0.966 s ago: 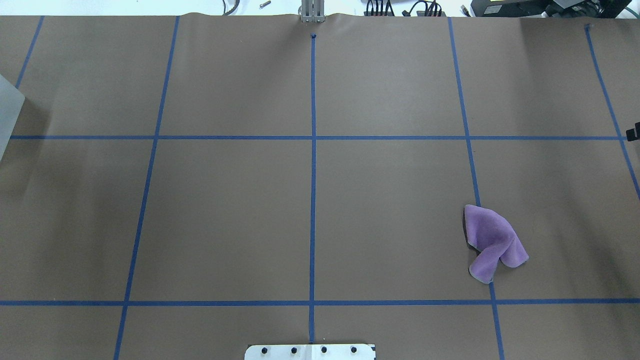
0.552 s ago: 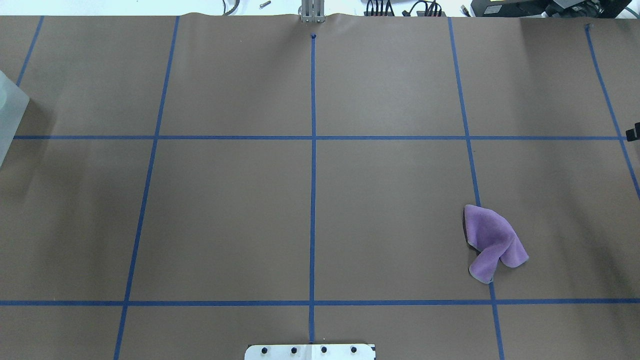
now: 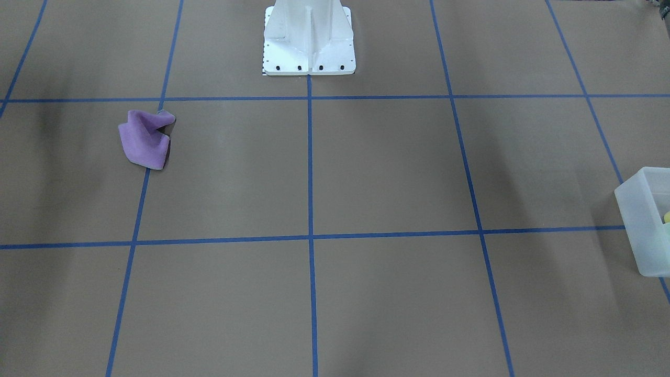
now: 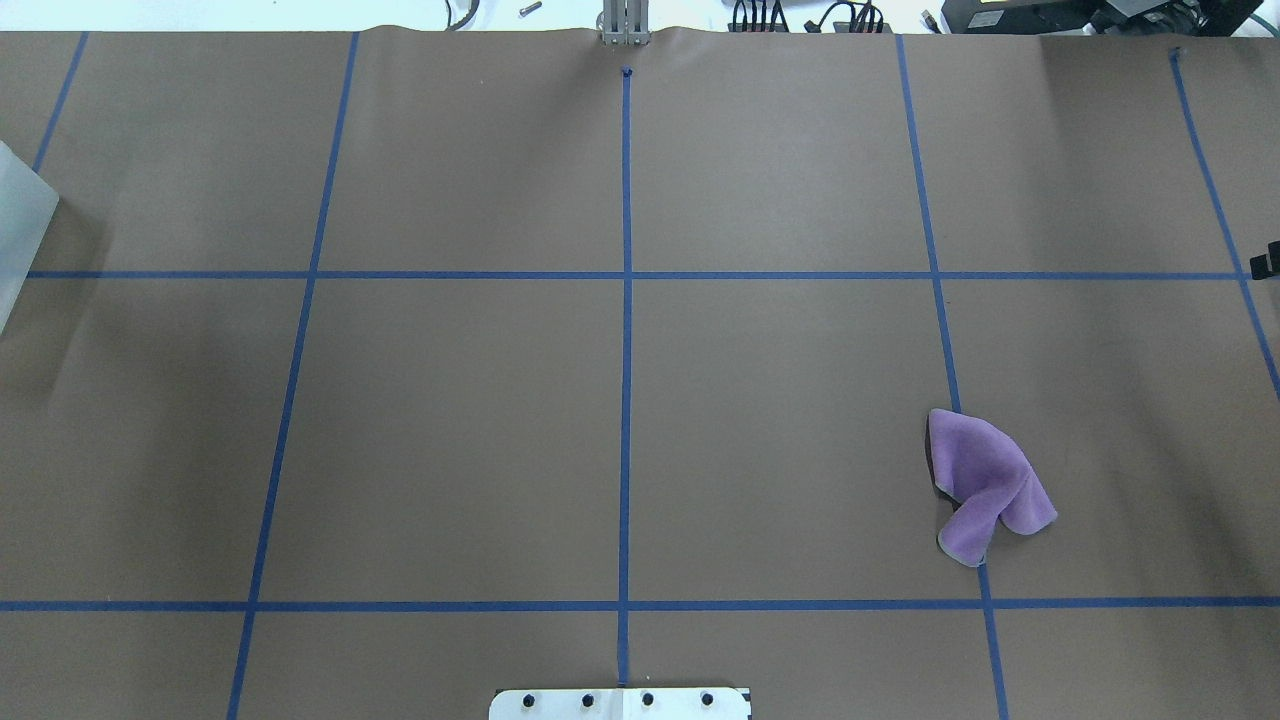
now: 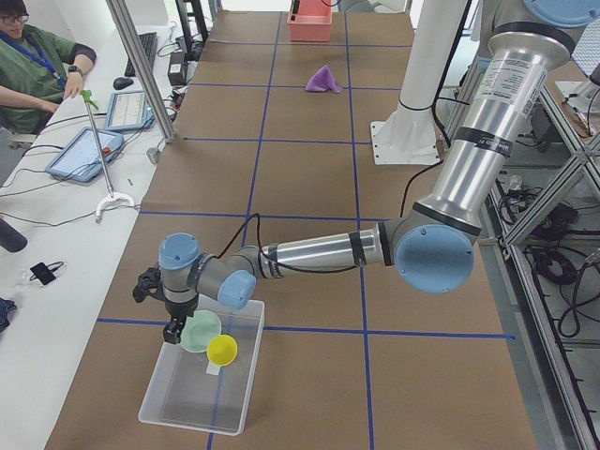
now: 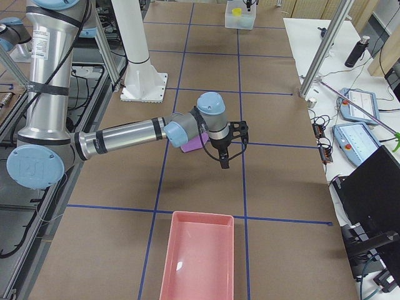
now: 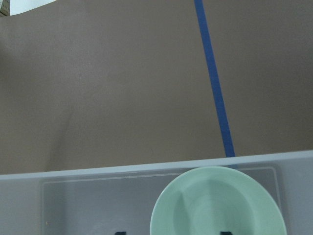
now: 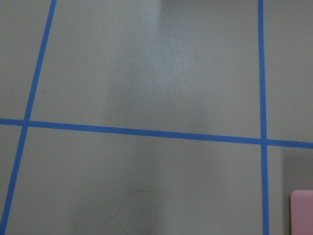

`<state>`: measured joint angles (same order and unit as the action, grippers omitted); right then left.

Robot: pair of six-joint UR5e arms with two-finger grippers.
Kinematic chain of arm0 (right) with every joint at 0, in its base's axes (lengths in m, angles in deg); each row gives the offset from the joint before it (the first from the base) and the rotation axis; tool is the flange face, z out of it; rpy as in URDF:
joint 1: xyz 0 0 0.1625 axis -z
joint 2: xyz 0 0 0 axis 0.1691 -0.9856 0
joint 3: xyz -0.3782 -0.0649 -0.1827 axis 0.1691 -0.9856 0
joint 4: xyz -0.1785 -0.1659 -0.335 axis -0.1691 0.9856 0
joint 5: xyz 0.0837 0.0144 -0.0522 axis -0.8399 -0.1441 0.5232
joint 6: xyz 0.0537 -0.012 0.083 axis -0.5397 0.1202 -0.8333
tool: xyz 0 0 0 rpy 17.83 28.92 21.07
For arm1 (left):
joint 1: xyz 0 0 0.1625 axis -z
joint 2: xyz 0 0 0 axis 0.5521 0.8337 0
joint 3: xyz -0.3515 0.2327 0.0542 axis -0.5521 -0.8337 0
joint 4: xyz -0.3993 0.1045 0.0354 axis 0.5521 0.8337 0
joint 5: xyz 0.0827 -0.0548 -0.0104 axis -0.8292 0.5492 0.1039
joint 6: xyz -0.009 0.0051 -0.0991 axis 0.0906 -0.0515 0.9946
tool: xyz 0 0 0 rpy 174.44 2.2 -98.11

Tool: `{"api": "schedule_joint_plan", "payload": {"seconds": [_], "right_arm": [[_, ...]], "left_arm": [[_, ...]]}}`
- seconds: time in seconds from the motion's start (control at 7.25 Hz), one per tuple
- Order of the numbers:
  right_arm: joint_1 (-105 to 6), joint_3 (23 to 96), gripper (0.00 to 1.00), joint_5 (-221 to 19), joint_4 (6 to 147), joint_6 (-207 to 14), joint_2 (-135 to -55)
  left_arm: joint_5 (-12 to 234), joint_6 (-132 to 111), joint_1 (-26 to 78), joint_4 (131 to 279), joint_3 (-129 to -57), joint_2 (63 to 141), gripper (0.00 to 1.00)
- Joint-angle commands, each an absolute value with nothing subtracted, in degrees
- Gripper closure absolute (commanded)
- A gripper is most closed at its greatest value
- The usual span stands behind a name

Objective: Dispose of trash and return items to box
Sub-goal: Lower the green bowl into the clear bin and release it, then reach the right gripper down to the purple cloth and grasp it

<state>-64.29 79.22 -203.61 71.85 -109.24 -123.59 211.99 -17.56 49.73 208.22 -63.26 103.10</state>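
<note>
The box, a frosted-white bin (image 5: pixel 202 384), stands at the table's left end; its corner shows in the front view (image 3: pixel 646 225) and the overhead view (image 4: pixel 20 220). The mint-green bowl (image 5: pixel 200 331) and the yellow cup (image 5: pixel 223 350) lie inside it. My left gripper (image 5: pixel 175 328) hangs over the bin's far end. In the left wrist view (image 7: pixel 172 233) its tips stand wide apart just above the bowl (image 7: pixel 217 205), holding nothing. My right gripper (image 6: pixel 224 159) hovers over the table next to a purple cloth (image 6: pixel 197 142); it is open.
The purple cloth (image 4: pixel 985 485) lies crumpled on a blue tape line on the robot's right side. A pink tray (image 6: pixel 199 256) stands at the table's right end. The white robot base (image 3: pixel 309 39) is at the table's near edge. An operator sits beyond the table.
The bin's corner at the overhead view's left edge has shifted slightly inward. The cloth has not moved.
</note>
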Motion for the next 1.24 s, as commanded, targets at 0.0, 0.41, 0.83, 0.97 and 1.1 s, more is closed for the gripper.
{"api": "schedule_joint_plan", "payload": {"seconds": [0.0,0.41,0.83,0.97,1.1], "right_arm": [[-63.31,81.05,0.00,-203.84,71.86,-113.50,-122.76],[-53.85,89.03,0.00,-200.44,72.04,-129.29,-123.28],[-45.04,91.60,0.00,-194.36,72.13,-136.90,-123.46],[-42.67,92.74,0.00,-192.87,72.56,-138.74,-123.63],[-38.04,93.10,0.00,-188.33,72.57,-142.32,-123.64]], "left_arm": [[218.31,-17.58,51.47,194.92,-77.22,100.36,0.01],[220.29,-16.79,51.48,189.16,-91.41,93.07,0.01],[225.81,-17.66,51.56,180.01,-106.79,80.87,0.01],[226.00,-18.36,51.91,181.31,-107.78,77.44,0.01],[226.17,-20.98,52.09,183.84,-108.49,74.18,0.01]]}}
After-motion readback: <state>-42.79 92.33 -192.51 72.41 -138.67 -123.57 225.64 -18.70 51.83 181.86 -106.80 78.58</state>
